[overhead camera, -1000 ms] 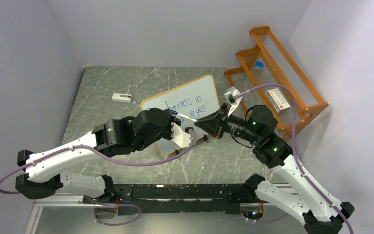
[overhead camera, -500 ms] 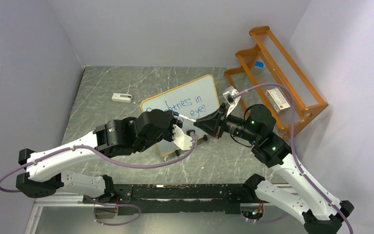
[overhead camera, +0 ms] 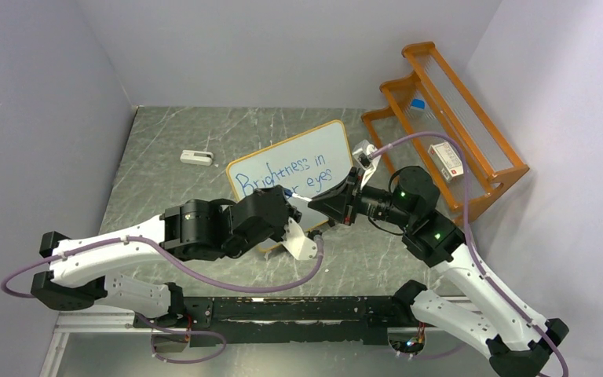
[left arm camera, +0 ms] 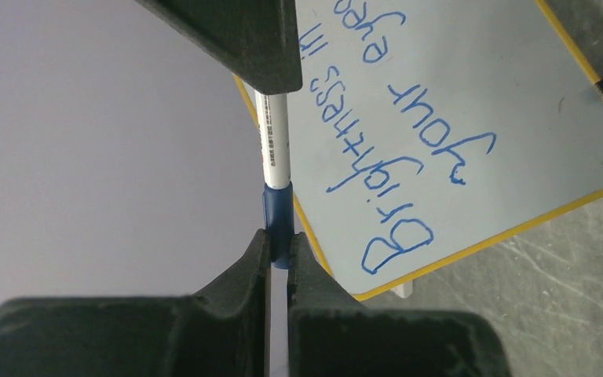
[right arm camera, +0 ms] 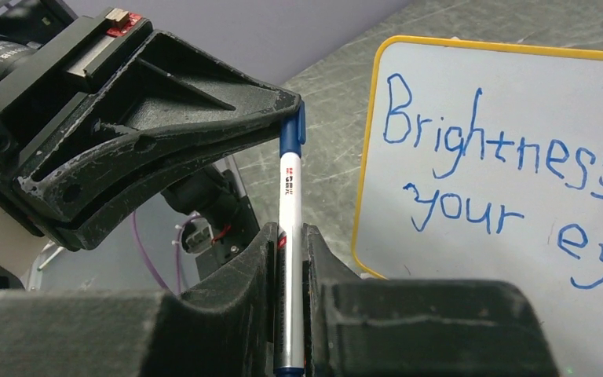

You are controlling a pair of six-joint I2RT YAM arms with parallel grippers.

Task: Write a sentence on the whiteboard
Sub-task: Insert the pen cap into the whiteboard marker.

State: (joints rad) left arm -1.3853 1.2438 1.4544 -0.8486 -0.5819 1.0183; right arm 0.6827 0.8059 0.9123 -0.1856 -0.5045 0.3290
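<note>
Backs left gripper (left arm camera: 279,242), pinching blue marker cap (left arm camera: 277,208), off yellow-framed whiteboard (overhead camera: 326,145), right gripper (right arm camera: 289,236) clamped on white barrel (right arm camera: 290,196); shows blue handwritten sentence (overhead camera: 279,169) finished, probably leaving only capping.

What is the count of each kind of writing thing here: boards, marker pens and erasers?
White board with thin yellow frame: 1
White marker pen with blue cap: 1
Small white rectangular eraser: 1
Total: 3
</note>
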